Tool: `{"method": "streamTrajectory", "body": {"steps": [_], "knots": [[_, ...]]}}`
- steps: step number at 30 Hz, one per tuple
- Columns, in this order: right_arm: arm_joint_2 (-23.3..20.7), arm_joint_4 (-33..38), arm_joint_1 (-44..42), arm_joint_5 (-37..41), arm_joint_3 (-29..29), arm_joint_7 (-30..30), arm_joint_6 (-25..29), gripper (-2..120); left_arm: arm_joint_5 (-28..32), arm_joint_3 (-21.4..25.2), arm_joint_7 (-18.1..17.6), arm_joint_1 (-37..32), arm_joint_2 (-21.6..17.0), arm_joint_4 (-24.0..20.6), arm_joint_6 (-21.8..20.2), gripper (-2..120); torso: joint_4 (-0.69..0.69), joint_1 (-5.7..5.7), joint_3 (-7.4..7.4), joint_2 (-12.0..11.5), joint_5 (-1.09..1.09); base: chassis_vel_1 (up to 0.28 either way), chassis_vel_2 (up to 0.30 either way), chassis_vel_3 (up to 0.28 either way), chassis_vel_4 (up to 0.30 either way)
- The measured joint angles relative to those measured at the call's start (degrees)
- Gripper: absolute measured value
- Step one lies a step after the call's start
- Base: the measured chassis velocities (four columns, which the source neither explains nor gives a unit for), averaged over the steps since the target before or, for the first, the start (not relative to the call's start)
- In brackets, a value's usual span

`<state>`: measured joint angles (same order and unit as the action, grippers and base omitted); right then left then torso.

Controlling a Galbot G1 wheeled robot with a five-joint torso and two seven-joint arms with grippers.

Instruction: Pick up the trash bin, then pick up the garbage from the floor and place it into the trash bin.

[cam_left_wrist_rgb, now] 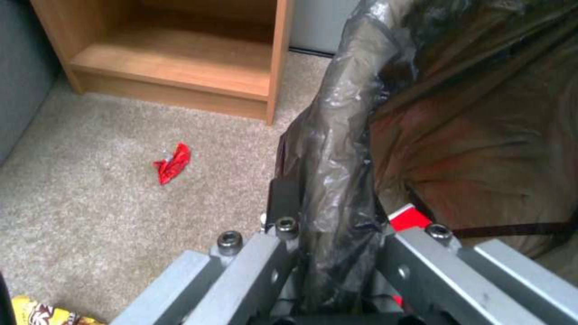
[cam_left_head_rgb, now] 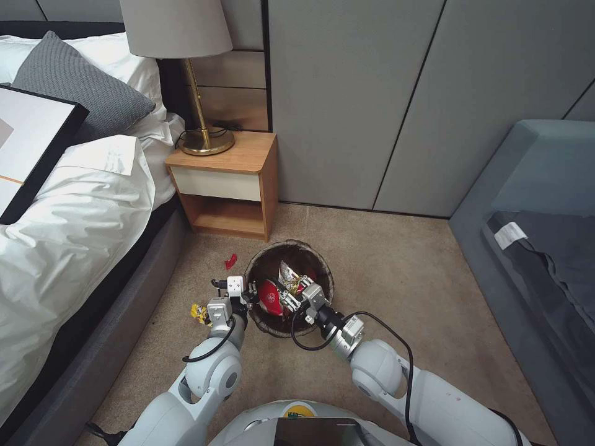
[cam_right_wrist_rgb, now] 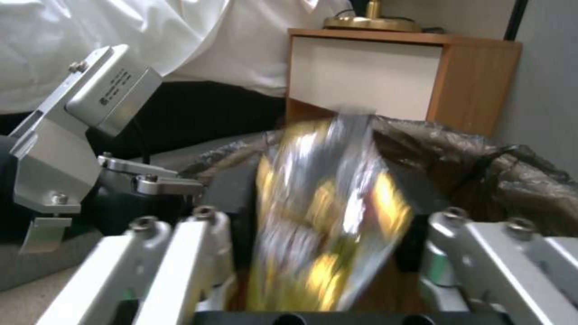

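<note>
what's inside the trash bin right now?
Inside the trash bin: a red-and-white cup and a silver-yellow snack wrapper, which sits between the right end effector's fingers. Anything beneath them is covered.

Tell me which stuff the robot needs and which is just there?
Needed:
round bin with dark bag liner, gripped at its rim by the left gripper
shiny yellow-silver snack wrapper in the right gripper
small red wrapper on carpet
yellow wrapper on carpet

Just there:
wooden nightstand
brass lamp
white bed
</note>
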<state>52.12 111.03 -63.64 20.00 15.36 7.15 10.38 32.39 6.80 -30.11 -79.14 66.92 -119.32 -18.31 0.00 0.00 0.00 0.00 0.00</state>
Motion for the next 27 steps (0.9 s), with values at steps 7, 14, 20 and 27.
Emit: {"method": "streamTrajectory", "body": {"steps": [7,14,20,27], "knots": [[0.12,0.65,-0.16,-0.10,-0.25,0.73,-0.29,76,0.01,0.00,0.00,0.16,0.13,0.31,0.05,2,0.00,0.00,0.00,0.00,0.00,0.000,0.000,0.000,0.000],[-0.27,5.69,-0.31,2.15,-4.38,1.50,-1.09,99,-0.13,-0.03,0.02,0.15,0.29,0.72,0.12,2,0.01,0.00,0.00,0.00,0.01,0.000,0.000,0.000,0.000],[-0.88,10.34,-0.64,4.23,-9.03,4.83,-3.02,100,-1.23,-0.09,0.69,0.04,0.40,0.82,1.04,2,0.00,0.00,0.00,0.00,0.00,0.000,0.000,0.000,0.000],[-2.11,16.22,-2.57,6.82,-18.07,9.80,-8.80,100,-3.11,-0.15,1.10,-0.01,0.61,1.12,1.61,2,0.00,0.00,0.00,0.00,0.00,0.000,0.000,0.000,0.000]]}}
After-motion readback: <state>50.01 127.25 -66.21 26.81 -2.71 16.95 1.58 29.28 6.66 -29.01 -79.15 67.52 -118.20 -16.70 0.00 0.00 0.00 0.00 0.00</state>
